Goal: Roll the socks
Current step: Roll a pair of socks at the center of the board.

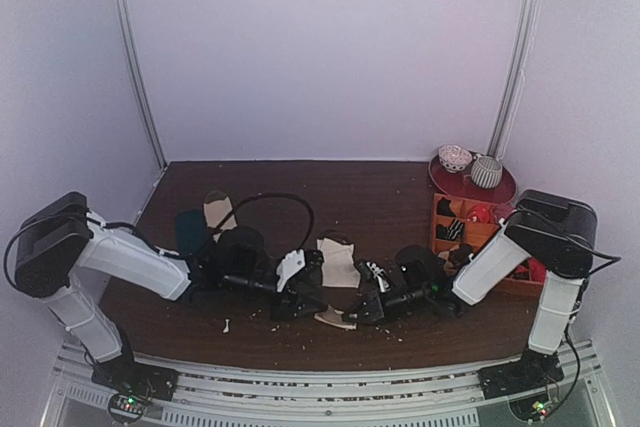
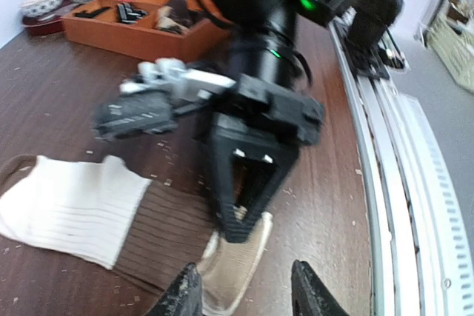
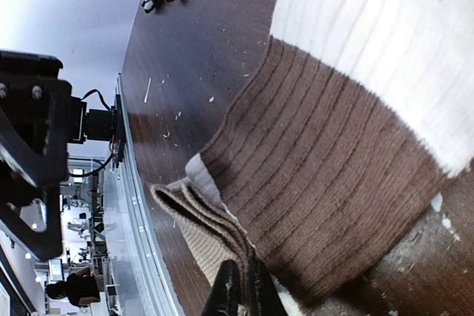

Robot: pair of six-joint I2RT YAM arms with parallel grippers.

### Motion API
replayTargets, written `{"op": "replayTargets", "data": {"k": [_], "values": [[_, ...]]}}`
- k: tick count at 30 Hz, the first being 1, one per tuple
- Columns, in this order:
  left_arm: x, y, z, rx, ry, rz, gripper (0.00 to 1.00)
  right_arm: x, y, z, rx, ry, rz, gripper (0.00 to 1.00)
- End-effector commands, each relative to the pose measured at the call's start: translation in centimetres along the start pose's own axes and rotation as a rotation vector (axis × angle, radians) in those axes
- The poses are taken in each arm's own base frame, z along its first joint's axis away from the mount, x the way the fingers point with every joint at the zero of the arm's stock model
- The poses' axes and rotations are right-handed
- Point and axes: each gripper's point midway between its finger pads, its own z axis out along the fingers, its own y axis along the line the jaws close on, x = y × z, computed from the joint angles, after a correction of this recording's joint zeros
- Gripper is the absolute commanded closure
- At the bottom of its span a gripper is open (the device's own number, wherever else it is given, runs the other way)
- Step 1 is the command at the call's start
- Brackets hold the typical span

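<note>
Socks [image 2: 74, 209]: ribbed cream-white body, chocolate-brown ribbed band, tan end.
Table [image 1: 370, 192]: dark brown wood grain, pale flecks.
Tray [image 2: 111, 38]: orange-brown.
Plate [image 1: 503, 190]: deep red.
Bowl [image 1: 455, 157]: white with dark patterning.
Cup [image 1: 487, 172]: fine grey-and-white stripes.
Arms [image 1: 130, 259]: white shells, black joints.
Walls [image 1: 320, 47]: pale lilac-white.

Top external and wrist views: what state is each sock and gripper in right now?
Cream-white ribbed fabric socks with tan-brown ends: unrolled, lying flat, tan end pinched.
Right gripper: fingers shut on the socks' tan end.
Left gripper: fingers open, either side of that end.
Dark teal fabric sock: lying loose, untouched.
Tan fabric sock: lying loose, untouched.
</note>
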Motion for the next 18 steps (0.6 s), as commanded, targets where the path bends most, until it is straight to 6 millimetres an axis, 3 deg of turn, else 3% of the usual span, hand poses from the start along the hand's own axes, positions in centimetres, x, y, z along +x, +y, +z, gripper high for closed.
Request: {"op": "replayTargets", "data": {"k": [1, 9, 18], "values": [[0.7, -1.6, 0.7, 0.036, -0.032, 0.16, 0.59, 4.8, -4.9, -0.5, 0.169, 0.16, 0.266, 1.0], [2.9, -1.7, 1.6, 0.031, 0.021, 0.305, 0.58, 5.6, -6.5, -1.3, 0.247, 0.235, 0.286, 1.0], [3.6, 0.5, 3.2, -0.047, 0.086, 0.397, 0.57, 5.7, -6.8, -1.5, 0.252, 0.242, 0.282, 1.0]]}}
